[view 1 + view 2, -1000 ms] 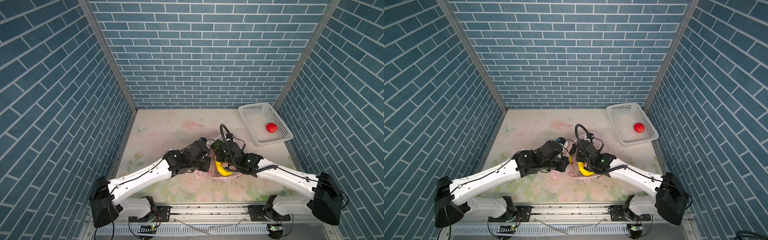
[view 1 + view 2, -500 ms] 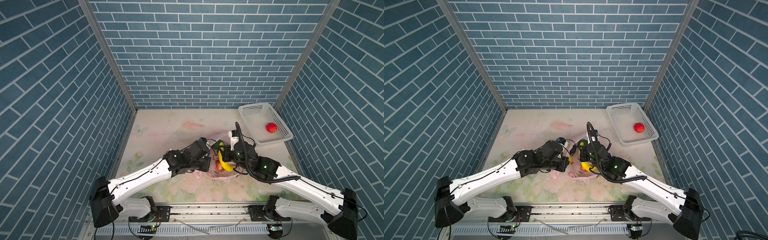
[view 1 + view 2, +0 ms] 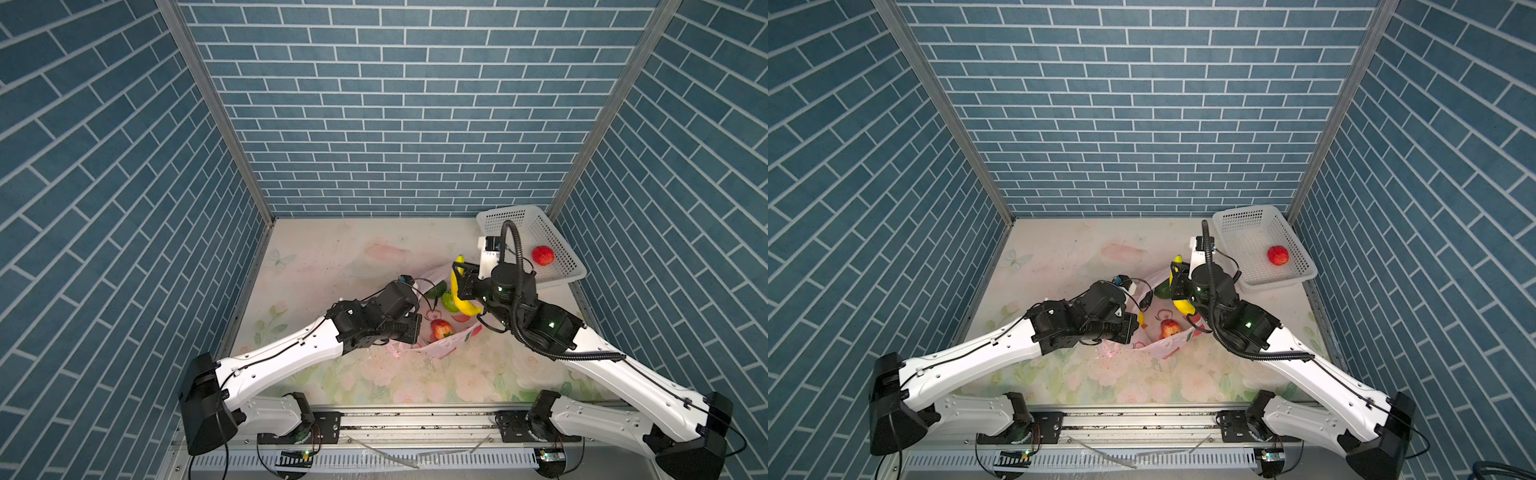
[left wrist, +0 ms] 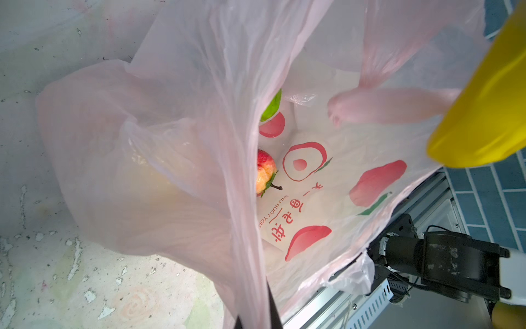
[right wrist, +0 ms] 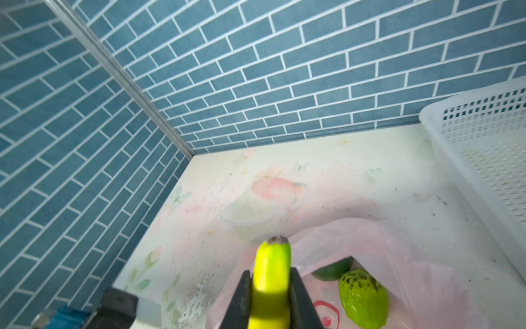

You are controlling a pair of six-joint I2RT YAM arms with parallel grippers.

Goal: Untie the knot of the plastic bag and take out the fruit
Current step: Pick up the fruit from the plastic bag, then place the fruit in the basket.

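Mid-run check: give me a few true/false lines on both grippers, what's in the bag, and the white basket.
The right gripper is clamped on the banana. True.
The left gripper is open, clear of the plastic bag. False: it is shut on the bag's film.
The basket holds two fruits. False: only one red fruit lies in it.
A bumpy green fruit lies in the bag. True.

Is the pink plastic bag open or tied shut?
Open. In the left wrist view the pink plastic bag gapes wide, with a red-and-yellow fruit and a green fruit visible inside.
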